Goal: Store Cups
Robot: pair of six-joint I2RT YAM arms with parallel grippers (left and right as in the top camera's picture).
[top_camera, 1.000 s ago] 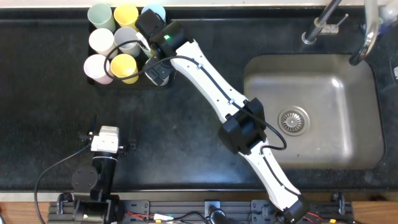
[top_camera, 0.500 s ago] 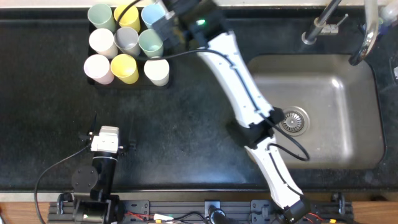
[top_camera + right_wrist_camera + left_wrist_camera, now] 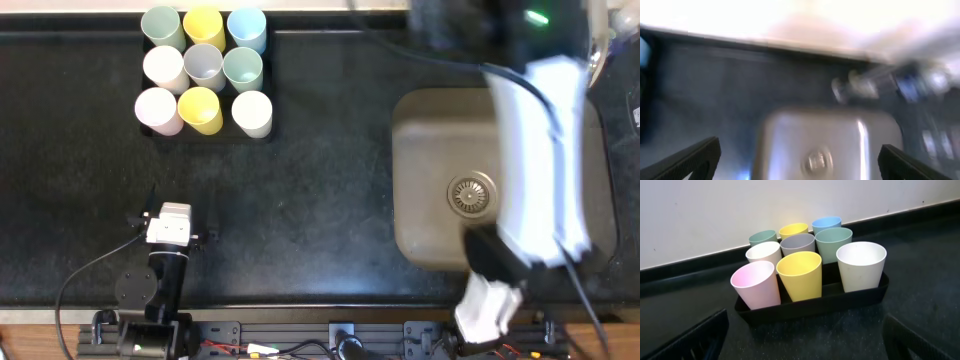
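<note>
As cups (image 3: 203, 68) fill the tray (image 3: 815, 311), sink (image 3: 430, 135) lies apart.

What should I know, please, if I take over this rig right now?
Left pincer: open, empty, low over the counter, facing the tray.
Right pincer: open, empty, above the sink.
Cups: nine, upright, filling the black tray three by three.
Done: every slot holds a cup; no loose cup in sight.
Left: likely nothing but parking the arms.
</note>
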